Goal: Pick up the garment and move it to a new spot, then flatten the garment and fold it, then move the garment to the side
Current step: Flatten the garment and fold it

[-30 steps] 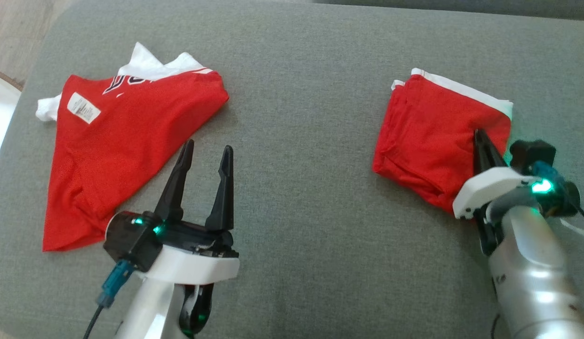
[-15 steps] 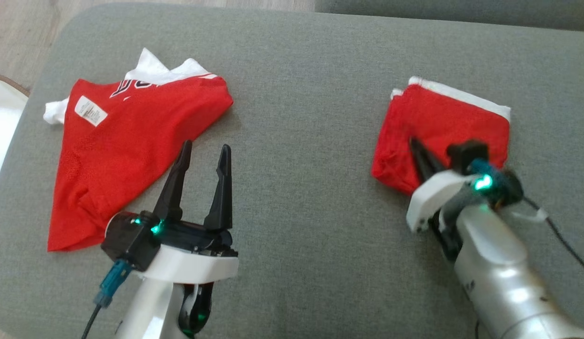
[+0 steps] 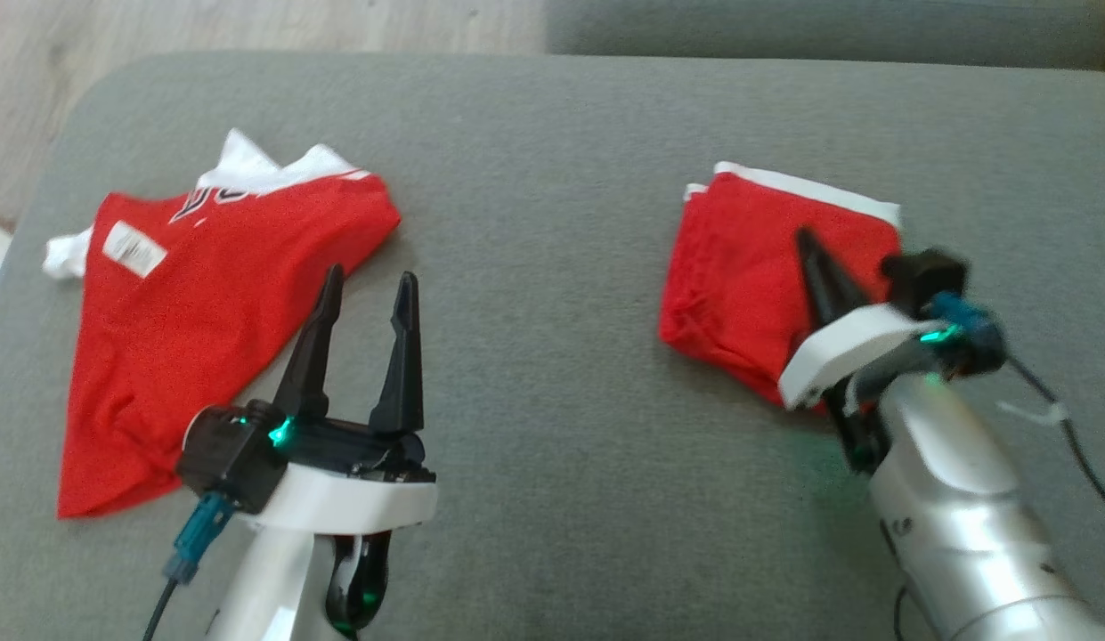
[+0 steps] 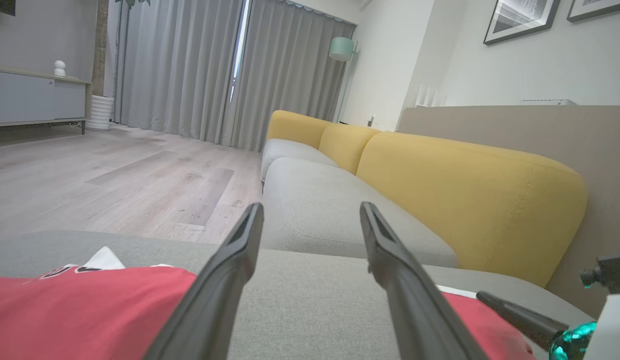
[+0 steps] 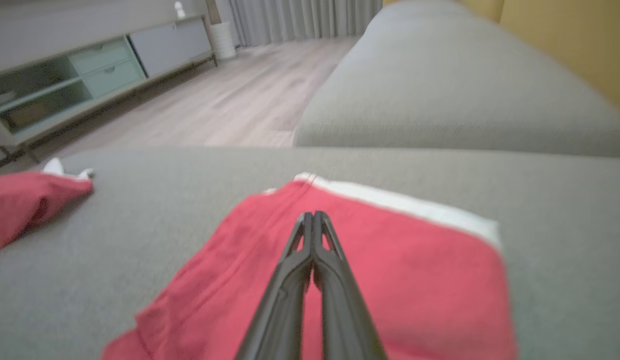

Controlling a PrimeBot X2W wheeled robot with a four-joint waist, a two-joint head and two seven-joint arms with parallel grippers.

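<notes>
Fingers of the right gripper point(image 3: 806, 240) are pressed together tip to tip, pointing over the middle of the folded red garment point(image 3: 735, 258). That garment, with a white band point(image 3: 801, 189) along its far edge, lies on the right of the grey cushion point(image 3: 552, 160). The left gripper point(image 3: 370, 276) stands wide apart and empty, just beside a spread red jersey point(image 3: 178, 303) on the cushion's left.

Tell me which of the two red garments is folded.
The right-hand garment, a compact rectangle with a white band, with the right gripper over it. The left-hand garment lies spread out in a loose triangle, white tag showing.
</notes>
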